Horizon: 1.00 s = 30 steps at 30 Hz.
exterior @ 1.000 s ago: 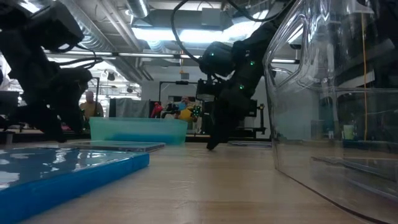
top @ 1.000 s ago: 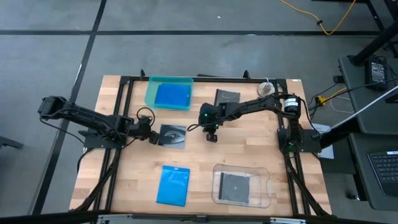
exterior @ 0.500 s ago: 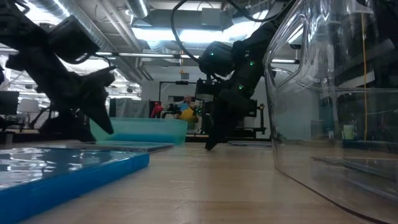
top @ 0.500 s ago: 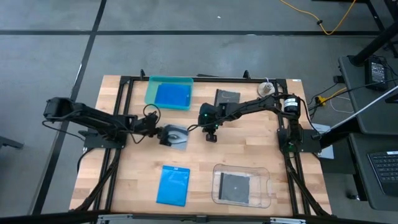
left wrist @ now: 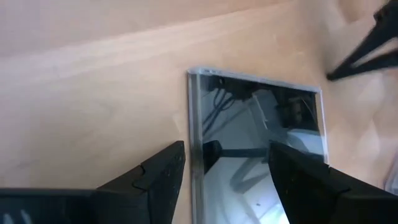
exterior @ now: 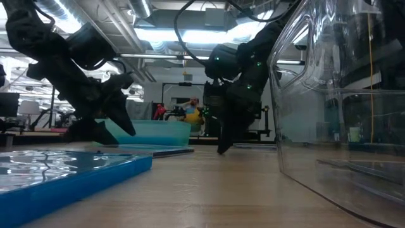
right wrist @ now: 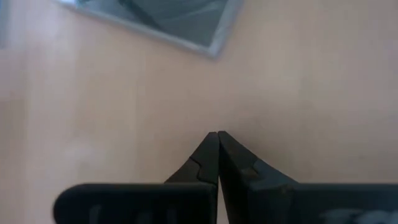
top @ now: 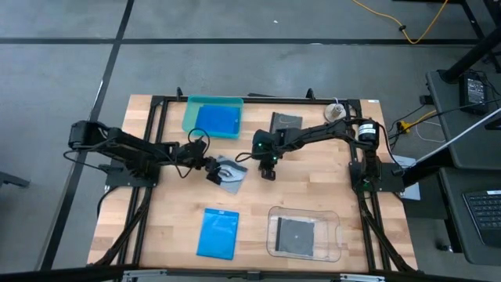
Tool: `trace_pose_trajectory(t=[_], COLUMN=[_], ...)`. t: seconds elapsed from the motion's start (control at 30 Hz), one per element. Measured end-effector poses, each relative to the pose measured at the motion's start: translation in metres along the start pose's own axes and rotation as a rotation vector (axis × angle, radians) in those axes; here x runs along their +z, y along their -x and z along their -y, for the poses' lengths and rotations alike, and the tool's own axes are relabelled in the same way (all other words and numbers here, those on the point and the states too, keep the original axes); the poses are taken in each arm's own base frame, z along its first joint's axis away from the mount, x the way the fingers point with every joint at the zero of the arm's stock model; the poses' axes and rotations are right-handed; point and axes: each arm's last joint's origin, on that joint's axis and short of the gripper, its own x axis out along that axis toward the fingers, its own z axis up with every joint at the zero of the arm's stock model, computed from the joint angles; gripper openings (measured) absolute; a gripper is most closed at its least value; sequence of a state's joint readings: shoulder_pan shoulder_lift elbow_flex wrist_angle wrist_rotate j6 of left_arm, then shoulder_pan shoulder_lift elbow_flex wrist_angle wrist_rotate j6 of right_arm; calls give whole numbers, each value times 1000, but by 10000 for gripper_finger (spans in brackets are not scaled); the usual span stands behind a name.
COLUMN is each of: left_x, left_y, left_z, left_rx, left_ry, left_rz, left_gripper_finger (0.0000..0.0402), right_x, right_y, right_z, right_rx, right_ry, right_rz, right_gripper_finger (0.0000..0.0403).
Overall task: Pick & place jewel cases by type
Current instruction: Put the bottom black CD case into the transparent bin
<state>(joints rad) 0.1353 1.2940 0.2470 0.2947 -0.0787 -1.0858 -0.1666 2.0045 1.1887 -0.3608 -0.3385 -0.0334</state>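
A dark grey square jewel case point(top: 233, 175) point(left wrist: 255, 137) lies flat on the wood in the table's middle, turned askew. My left gripper point(top: 214, 172) point(left wrist: 227, 149) reaches in from the left, open, at the case's left end. My right gripper point(top: 268, 174) point(right wrist: 217, 134) is shut, its tip low over bare wood just right of the case; I cannot tell whether it touches the table. A blue case point(top: 218, 120) lies in the teal tray point(top: 188, 117). Another blue case point(top: 218, 233) lies near the front edge. A second grey case point(top: 286, 123) lies at the back. My left gripper comes slanting down from the table's left onto the grey case's left end. One open finger point(left wrist: 305, 180) stands over the case's top face, the other point(left wrist: 158, 177) over the wood beside its edge point(left wrist: 194, 124). The fingers hide the place of touch. The case lies flat on the table.
A clear plastic tray point(top: 275, 235) with a grey case point(top: 297, 233) inside stands at the front right; its wall fills the right of the low view. A black frame runs along the table's edges. Bare wood lies between the front blue case and the middle case.
My left gripper has gone toward the table's right over the grey case, staying open. The case has slid a little to the right along the table and turned askew. My right gripper has kept its place, shut.
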Motion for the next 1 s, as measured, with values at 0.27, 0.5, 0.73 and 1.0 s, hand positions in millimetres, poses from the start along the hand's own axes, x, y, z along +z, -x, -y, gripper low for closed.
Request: trace_pose_trajectory(t=[0.27, 0.5, 0.73, 1.0], left_x=[1, -12, -24, -31], left_y=[3, 5, 7, 8], left_z=[-5, -2, 3, 14], left_rx=[2, -12, -24, -86], left_ry=[-7, -23, 8, 100], left_rz=[-115, -231, -279, -227], left_gripper_finger=[221, 221, 221, 221], right_x=[-14, -18, -16, -14], right_y=[-15, -24, -29, -29], right_z=[-20, -34, -47, -47], right_rx=[66, 85, 49, 34], right_ry=[-37, -102, -101, -88], right_rz=[7, 38, 73, 98], right_gripper_finger=[9, 9, 9, 9])
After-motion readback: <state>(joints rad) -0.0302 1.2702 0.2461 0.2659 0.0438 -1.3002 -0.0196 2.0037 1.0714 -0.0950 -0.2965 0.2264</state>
